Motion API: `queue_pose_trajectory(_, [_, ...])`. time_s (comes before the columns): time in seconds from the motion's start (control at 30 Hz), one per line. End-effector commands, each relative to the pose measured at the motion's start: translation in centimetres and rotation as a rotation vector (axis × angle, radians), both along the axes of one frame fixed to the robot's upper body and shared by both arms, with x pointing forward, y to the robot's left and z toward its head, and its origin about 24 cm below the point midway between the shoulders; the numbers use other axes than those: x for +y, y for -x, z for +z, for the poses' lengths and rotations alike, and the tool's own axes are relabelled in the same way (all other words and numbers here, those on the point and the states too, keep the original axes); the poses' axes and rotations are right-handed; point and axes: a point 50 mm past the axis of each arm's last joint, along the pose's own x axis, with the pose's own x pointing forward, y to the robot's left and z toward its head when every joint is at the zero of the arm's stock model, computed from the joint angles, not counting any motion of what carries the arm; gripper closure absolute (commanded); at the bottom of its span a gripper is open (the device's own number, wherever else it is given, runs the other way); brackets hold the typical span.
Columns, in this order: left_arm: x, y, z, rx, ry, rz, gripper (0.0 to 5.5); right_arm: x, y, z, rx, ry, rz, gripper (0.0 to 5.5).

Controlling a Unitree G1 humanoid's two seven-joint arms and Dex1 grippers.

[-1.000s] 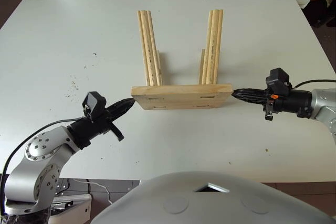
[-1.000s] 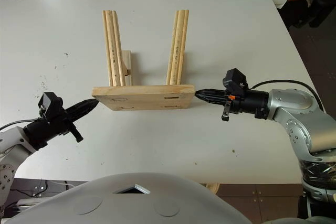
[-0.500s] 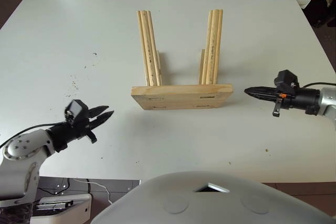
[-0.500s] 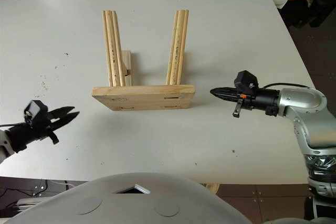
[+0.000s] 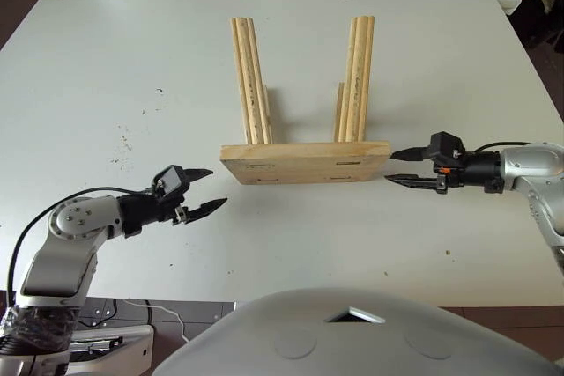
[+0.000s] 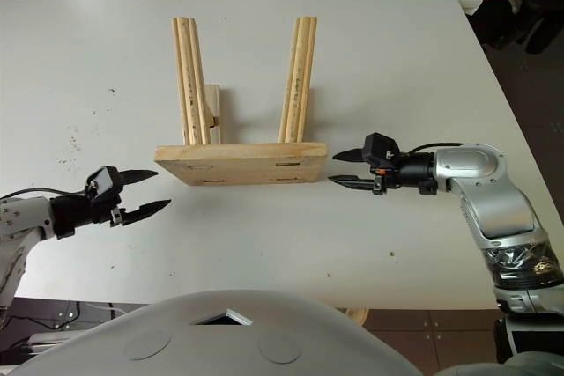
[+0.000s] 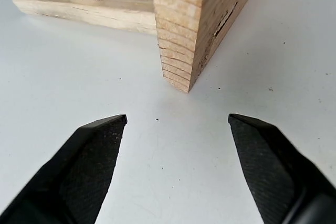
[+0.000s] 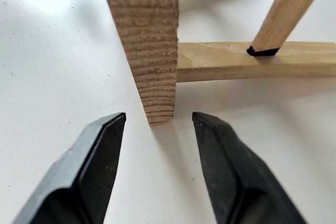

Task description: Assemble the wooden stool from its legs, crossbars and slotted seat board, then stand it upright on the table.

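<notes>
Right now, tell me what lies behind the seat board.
The legs run away from the seat board across the table, short crossbars inside them. Its far face, where they join, is hidden.

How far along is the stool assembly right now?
Done: legs and crossbars are fitted into the seat board, so the stool looks assembled. In hand: nothing; the left pincer and right pincer are open, one facing each end of the board. Left: it lies on its side on the table, not yet stood upright.
</notes>
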Motion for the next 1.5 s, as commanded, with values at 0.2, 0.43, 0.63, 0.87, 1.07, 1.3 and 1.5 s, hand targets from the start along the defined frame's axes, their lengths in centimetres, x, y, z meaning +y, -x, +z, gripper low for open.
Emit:
queue_pose_trajectory(0.2, [-1.9, -3.4, -1.6, -0.053, -0.043, -0.162, 1.48, 1.8, -1.9, -1.4, 0.014, 0.013, 0.075, 2.59])
queue_pose_trajectory(0.43, [-3.1, -6.0, -2.0, -0.099, -0.044, -0.270, 1.48, 3.4, -3.3, -2.4, 0.022, -0.006, 0.123, 2.59])
queue_pose_trajectory(0.63, [-3.9, -7.1, -2.0, -0.154, 0.011, -0.281, 1.78, 4.4, -3.6, -4.1, 0.074, -0.030, 0.149, 2.89])
queue_pose_trajectory(0.87, [-5.1, -7.1, -0.9, -0.161, 0.131, -0.325, 2.91, 3.9, -4.0, -3.8, 0.106, -0.075, 0.140, 3.97])
queue_pose_trajectory(1.07, [-5.9, -6.9, 0.7, -0.159, 0.208, -0.370, 3.64, 3.9, -4.2, -3.5, 0.105, -0.073, 0.170, 4.02])
queue_pose_trajectory(1.3, [-5.2, -6.1, 3.2, -0.004, 0.388, -0.386, 3.89, 2.6, -3.6, -1.9, 0.165, -0.117, 0.211, 4.04])
queue_pose_trajectory(1.5, [-5.4, -4.5, 6.5, 0.115, 0.719, -0.274, 3.94, 2.0, -1.5, 4.4, 0.384, -0.428, 0.210, 4.11])
